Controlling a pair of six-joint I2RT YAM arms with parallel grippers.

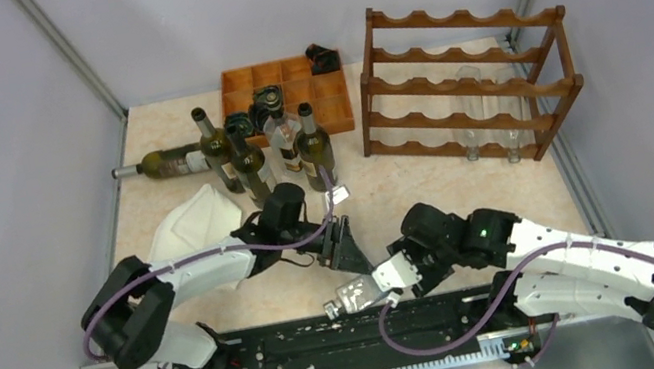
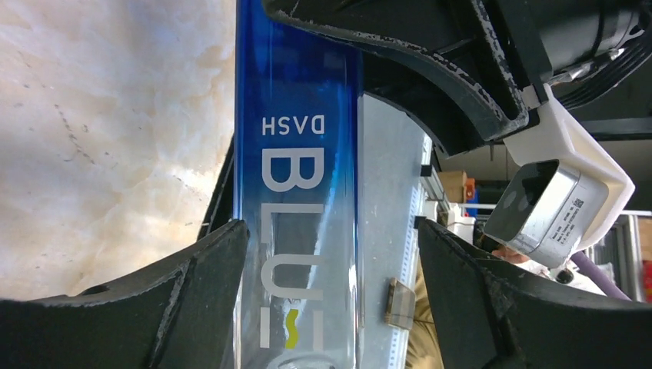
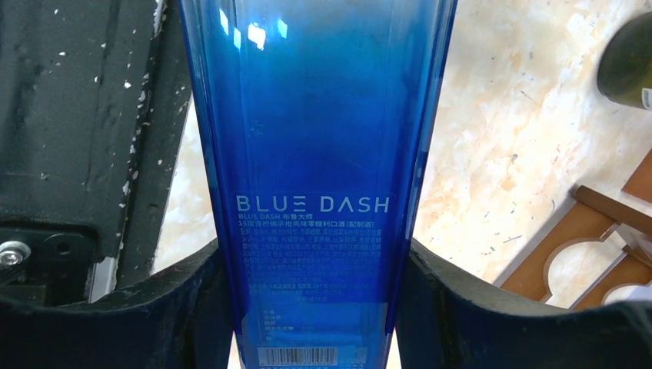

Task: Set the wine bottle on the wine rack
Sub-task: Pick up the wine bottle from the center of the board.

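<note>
The wine bottle (image 3: pixel 315 154) is blue glass lettered "BLUE DASH". My right gripper (image 3: pixel 315 247) is shut on it, with both fingers pressed against its sides. In the left wrist view the same wine bottle (image 2: pixel 296 192) passes between the fingers of my left gripper (image 2: pixel 330 227), which is open: one finger lies against the glass and the other stands apart from it. The two grippers meet low over the table's front middle, the left gripper (image 1: pixel 345 242) facing the right gripper (image 1: pixel 397 269). The reddish-brown wine rack (image 1: pixel 468 83) stands at the back right, and its corner (image 3: pixel 592 246) shows in the right wrist view.
Several dark bottles (image 1: pixel 248 163) stand at the back left, with one more lying on its side (image 1: pixel 172 161). Behind them is an orange-brown compartment tray (image 1: pixel 285 85). Clear bottles (image 1: pixel 483 111) lie in the rack. A white cloth (image 1: pixel 198 222) rests beside my left arm.
</note>
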